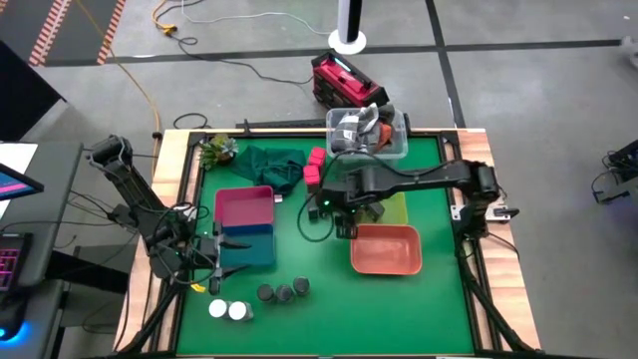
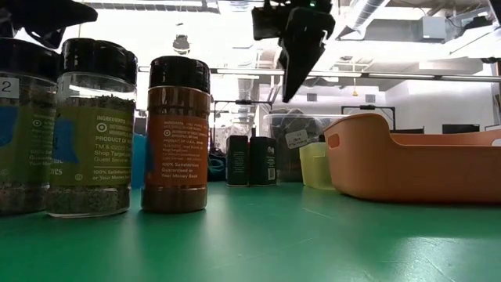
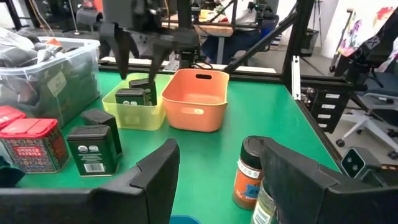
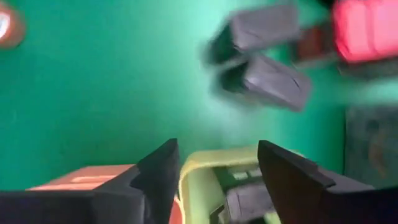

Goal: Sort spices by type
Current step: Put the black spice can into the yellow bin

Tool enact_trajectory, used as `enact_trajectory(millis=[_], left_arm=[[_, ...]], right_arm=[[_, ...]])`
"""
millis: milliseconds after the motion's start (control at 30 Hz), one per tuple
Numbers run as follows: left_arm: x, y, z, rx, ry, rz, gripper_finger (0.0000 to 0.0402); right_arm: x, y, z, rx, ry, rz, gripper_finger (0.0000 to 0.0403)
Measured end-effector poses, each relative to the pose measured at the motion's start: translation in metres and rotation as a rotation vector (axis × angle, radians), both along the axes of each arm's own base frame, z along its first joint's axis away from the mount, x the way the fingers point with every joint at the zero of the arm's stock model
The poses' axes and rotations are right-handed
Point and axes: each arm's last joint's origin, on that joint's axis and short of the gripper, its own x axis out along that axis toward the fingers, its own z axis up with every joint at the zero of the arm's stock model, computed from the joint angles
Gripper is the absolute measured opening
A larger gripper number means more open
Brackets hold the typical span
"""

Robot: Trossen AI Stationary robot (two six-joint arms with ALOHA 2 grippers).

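Note:
My right gripper [image 1: 344, 214] hangs open and empty over the table's middle, above the near-left rim of the yellow tray [image 4: 205, 158]; the left wrist view shows it [image 3: 140, 56] above that tray [image 3: 134, 109], which holds dark grey blocks [image 3: 130, 96]. Two more dark blocks [image 3: 93, 149] stand on the mat, also seen as blocks [image 4: 270, 78] and blocks [image 2: 250, 160]. Pink cubes [image 1: 314, 167] sit beside the dark cloth. Round dark jars [image 1: 284, 292] and white-topped jars [image 1: 229, 311] stand near the near edge. My left gripper [image 1: 214, 254] waits open by the blue tray.
Orange tray [image 1: 387, 249] lies just near of the yellow one. Pink tray [image 1: 244, 206] and blue tray [image 1: 254, 244] sit at centre-left. A clear tub [image 1: 367, 135] of clutter, a dark green cloth [image 1: 269, 165] and a small plant [image 1: 217, 150] line the far edge.

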Motion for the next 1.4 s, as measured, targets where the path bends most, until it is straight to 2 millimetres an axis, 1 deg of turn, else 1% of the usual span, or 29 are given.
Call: enact_trajectory(millis=[100,233,333,400,500,600,900,1100,1300,1400], left_arm=[[0.000,0.000,0.000,0.004,0.000,0.000,0.0215],[0.000,0.000,0.000,0.006,0.001,-0.001,0.0215],[0.000,0.000,0.000,0.009,0.003,-0.001,0.0215],[0.000,0.000,-0.001,0.012,0.006,-0.002,0.0215],[-0.001,-0.001,-0.001,0.019,0.011,-0.012,0.0215],[-0.003,-0.002,-0.002,0.026,0.016,-0.023,0.0215],[-0.003,-0.002,-0.002,0.018,0.016,-0.026,0.0215],[-0.003,-0.003,-0.001,0.007,0.009,-0.026,0.0215],[-0.003,-0.003,-0.001,0.038,0.011,-0.029,0.0215],[-0.003,-0.003,-0.001,0.042,0.011,-0.029,0.0215]], right_arm=[[0.010,-0.004,-0.001,-0.029,0.042,0.083,0.0285],[0.023,-0.014,-0.009,-0.060,0.098,0.176,0.0328],[0.032,-0.020,-0.017,-0.139,0.141,0.260,0.0354],[0.037,-0.022,-0.022,-0.194,0.175,0.325,0.0363],[0.042,-0.023,-0.028,-0.254,0.211,0.382,0.0365],[0.043,-0.028,-0.030,-0.262,0.227,0.413,0.0363],[0.045,-0.042,-0.030,-0.245,0.204,0.411,0.0361],[0.047,-0.045,-0.042,-0.244,0.178,0.443,0.0361],[0.049,-0.044,-0.041,-0.246,0.169,0.475,0.0360],[0.048,-0.047,-0.041,-0.225,0.162,0.475,0.0353]])
